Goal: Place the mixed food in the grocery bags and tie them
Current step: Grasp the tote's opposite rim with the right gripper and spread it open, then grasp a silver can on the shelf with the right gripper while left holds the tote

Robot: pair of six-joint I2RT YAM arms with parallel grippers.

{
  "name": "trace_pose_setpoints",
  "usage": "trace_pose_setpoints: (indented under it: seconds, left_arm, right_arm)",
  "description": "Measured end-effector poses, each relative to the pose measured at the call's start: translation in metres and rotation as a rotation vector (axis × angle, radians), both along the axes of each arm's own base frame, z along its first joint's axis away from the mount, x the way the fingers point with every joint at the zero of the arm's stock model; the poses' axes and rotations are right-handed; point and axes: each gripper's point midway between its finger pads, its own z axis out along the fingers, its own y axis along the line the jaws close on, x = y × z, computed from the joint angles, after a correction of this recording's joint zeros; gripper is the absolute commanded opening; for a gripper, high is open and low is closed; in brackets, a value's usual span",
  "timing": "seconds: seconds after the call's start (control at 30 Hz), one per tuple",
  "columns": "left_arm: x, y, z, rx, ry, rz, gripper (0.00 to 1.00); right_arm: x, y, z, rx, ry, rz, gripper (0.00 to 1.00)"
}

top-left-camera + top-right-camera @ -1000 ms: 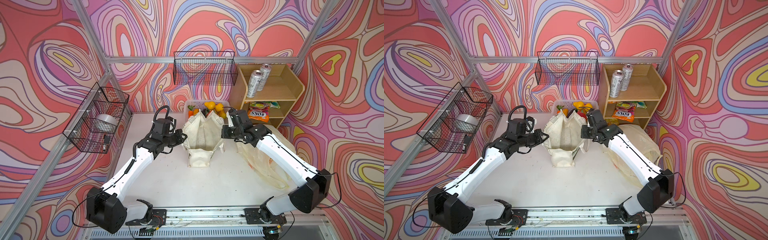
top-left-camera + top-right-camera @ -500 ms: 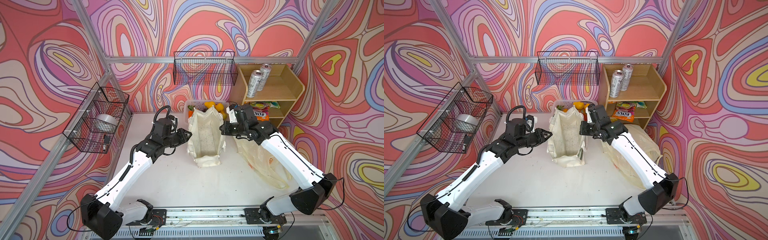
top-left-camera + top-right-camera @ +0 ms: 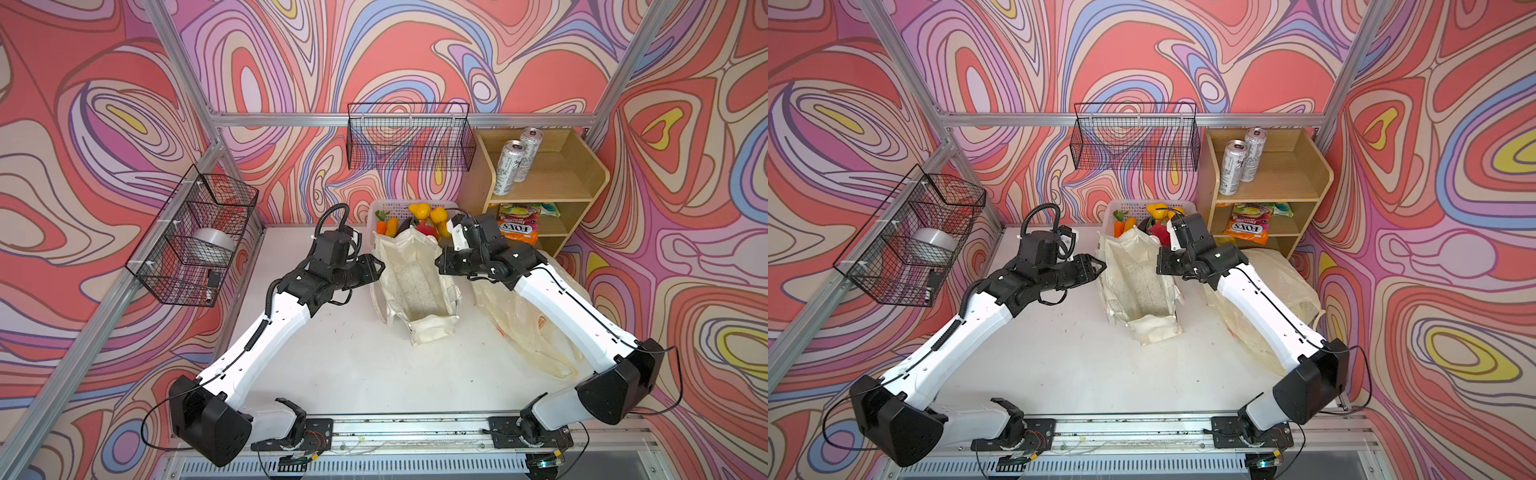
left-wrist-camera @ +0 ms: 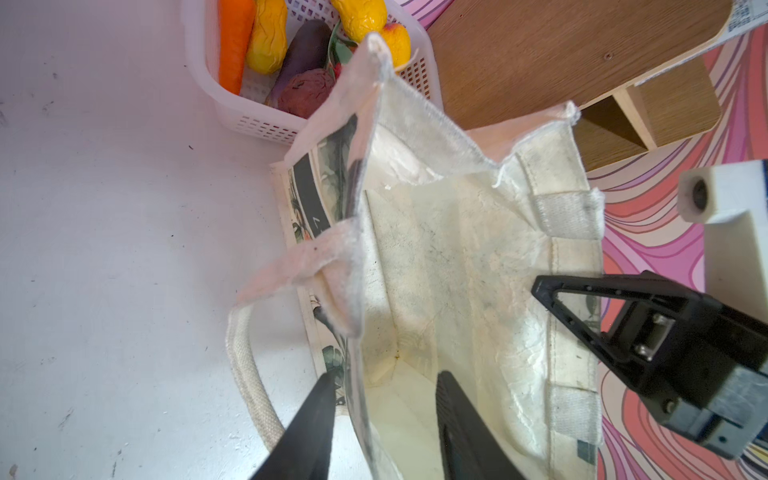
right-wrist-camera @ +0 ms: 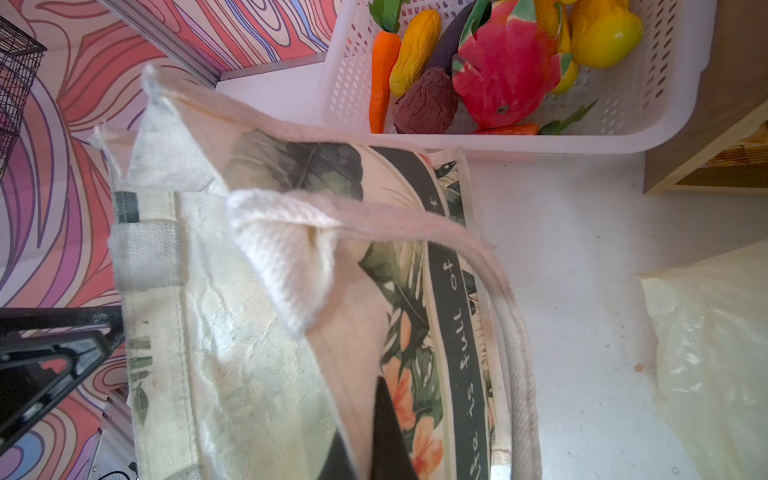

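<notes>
The left gripper (image 3: 377, 266), jaws spread astride one rim of the canvas tote (image 3: 415, 286) and gripping nothing, leaves the tote, mid-table before the toy fruits (image 3: 417, 210) in the white basket (image 3: 392, 203), to the right gripper (image 3: 440, 266) pinching the opposite rim, so it could sag shut or tip.
</notes>
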Motion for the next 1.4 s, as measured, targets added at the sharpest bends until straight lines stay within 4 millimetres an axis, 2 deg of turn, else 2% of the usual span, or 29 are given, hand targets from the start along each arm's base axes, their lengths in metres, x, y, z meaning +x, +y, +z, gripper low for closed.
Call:
trace_pose_setpoints:
  seconds: [0.23,0.33,0.37,0.43,0.47,0.6,0.7,0.87,0.93,1.07,1.1,1.17,1.23,1.3,1.4]
  left_arm:
    - [-0.010,-0.002,-0.023,0.044,0.041,0.007,0.49]
    - [-0.012,-0.006,-0.027,0.049,0.048,0.005,0.47]
    - [-0.012,-0.008,-0.028,0.048,0.047,0.000,0.37]
    - [-0.010,-0.013,-0.032,0.050,0.054,-0.008,0.06]
    - [-0.009,-0.015,-0.036,0.053,0.064,-0.010,0.00]
    - [-0.008,-0.017,-0.039,0.070,0.081,-0.017,0.00]
    - [-0.010,-0.014,-0.024,0.073,0.063,-0.018,0.00]
    - [-0.011,-0.014,0.006,0.055,0.006,-0.030,0.00]
    - [-0.012,-0.013,0.006,0.060,0.008,-0.032,0.00]
    - [-0.015,-0.012,-0.007,0.077,0.034,-0.034,0.00]
    - [-0.015,-0.011,-0.011,0.082,0.042,-0.034,0.00]
    - [-0.017,-0.010,-0.019,0.092,0.057,-0.034,0.00]
    - [-0.018,-0.010,-0.024,0.098,0.068,-0.035,0.00]
    - [-0.018,-0.010,-0.027,0.101,0.071,-0.035,0.00]
    - [-0.018,-0.010,-0.026,0.102,0.067,-0.038,0.00]
  right_arm:
    - [0.001,0.000,-0.002,0.000,0.002,-0.001,0.00]
    - [0.003,0.000,-0.006,-0.001,0.004,-0.002,0.00]
    - [0.003,-0.001,-0.007,-0.002,0.006,-0.004,0.00]
    - [0.004,-0.002,-0.009,-0.002,0.009,-0.009,0.00]
    - [0.005,-0.004,-0.011,-0.001,0.012,-0.013,0.00]
    - [0.009,-0.013,-0.019,0.004,0.032,-0.036,0.00]
    - [0.008,-0.018,-0.026,0.007,0.051,-0.050,0.00]
    - [0.005,-0.012,-0.030,0.041,0.072,-0.040,0.00]
    - [0.005,-0.010,-0.030,0.055,0.075,-0.037,0.00]
    - [0.006,-0.007,-0.027,0.079,0.075,-0.034,0.01]
    - [0.006,-0.006,-0.027,0.081,0.076,-0.033,0.11]
    - [0.005,-0.006,-0.027,0.084,0.078,-0.030,0.42]
    - [0.005,-0.005,-0.025,0.082,0.072,-0.025,0.57]
    - [0.007,-0.006,-0.020,0.077,0.063,-0.020,0.64]
    - [0.018,-0.013,0.003,0.088,0.017,-0.034,0.66]
